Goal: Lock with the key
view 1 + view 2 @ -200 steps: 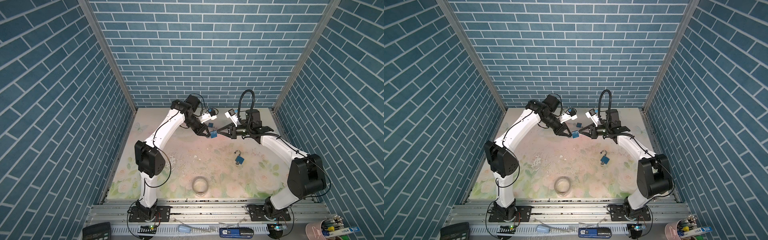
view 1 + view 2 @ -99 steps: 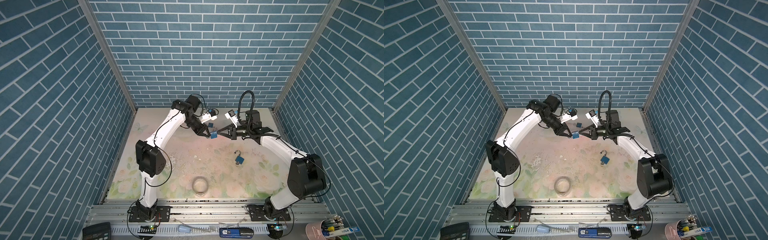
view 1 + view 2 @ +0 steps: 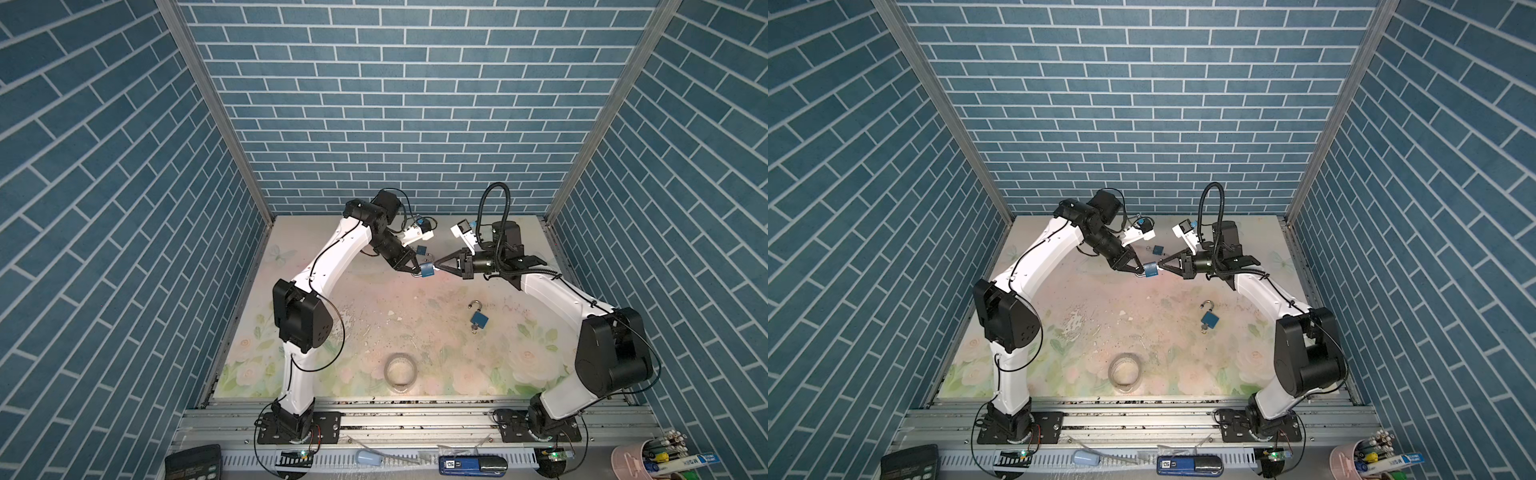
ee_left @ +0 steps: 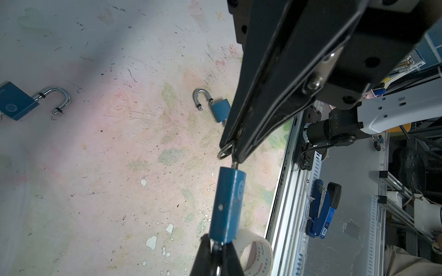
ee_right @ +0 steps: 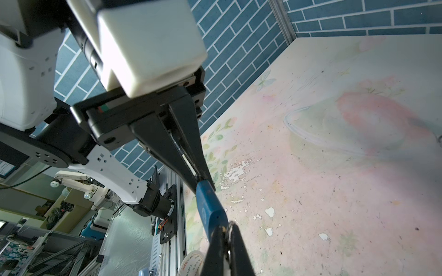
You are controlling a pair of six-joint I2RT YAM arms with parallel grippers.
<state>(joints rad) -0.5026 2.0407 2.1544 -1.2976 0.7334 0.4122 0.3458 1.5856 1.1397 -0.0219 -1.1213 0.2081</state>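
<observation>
Black and thin, the left gripper point(image 4: 216, 246) is pinched tight on the loop end of the blue padlock point(image 4: 227, 203). The loop itself is partly hidden between the fingers. The right gripper point(image 4: 230, 153) comes from the other side, and it is pinched tight on the little silver key point(image 4: 234, 164). The key's ring pokes out beside the tips. The key goes into the end of the padlock that faces away from the loop.

The padlock is a small blue block with a round mark on its side and a thin pale line along its edge. It hangs in the air between the two grippers, above the back middle of the table point(image 3: 374, 299).

A second blue padlock point(image 3: 479, 318) lies on the table toward the right arm, with its silver loop open. A third padlock point(image 3: 421, 249) lies near the back. A tape roll point(image 3: 400, 372) sits near the front edge.
</observation>
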